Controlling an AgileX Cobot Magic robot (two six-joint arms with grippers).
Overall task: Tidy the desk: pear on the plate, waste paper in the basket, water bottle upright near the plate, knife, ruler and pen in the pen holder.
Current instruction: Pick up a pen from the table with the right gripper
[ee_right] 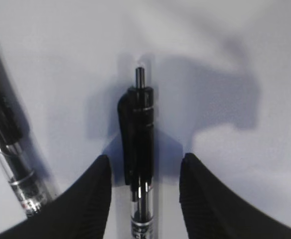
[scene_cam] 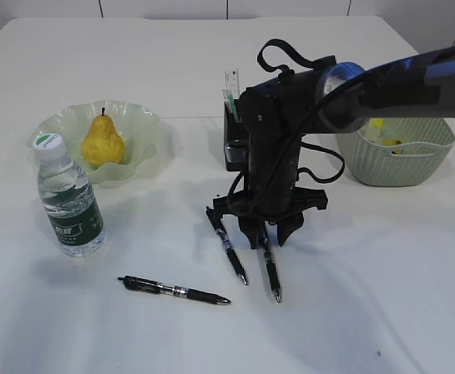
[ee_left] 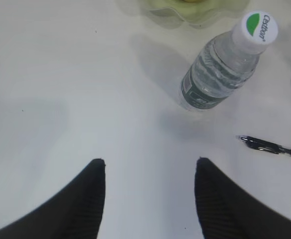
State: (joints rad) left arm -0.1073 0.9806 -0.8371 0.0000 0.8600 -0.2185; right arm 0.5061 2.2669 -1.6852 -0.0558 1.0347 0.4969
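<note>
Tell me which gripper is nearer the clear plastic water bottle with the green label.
Left. The left gripper hovers open over bare desk just in front of the clear green-labelled water bottle. The right gripper is farther off, straddling a black pen.

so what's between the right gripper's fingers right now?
A black pen lies lengthwise between the right gripper fingers, with bare desk on either side of it. Clearest in the right wrist view.

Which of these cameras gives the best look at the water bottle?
The exterior view: the water bottle stands upright in full, cap to base, beside the plate. The left wrist view shows it slanting from above, cap and label readable but foreshortened. The right wrist view shows no bottle, only pens.
</note>
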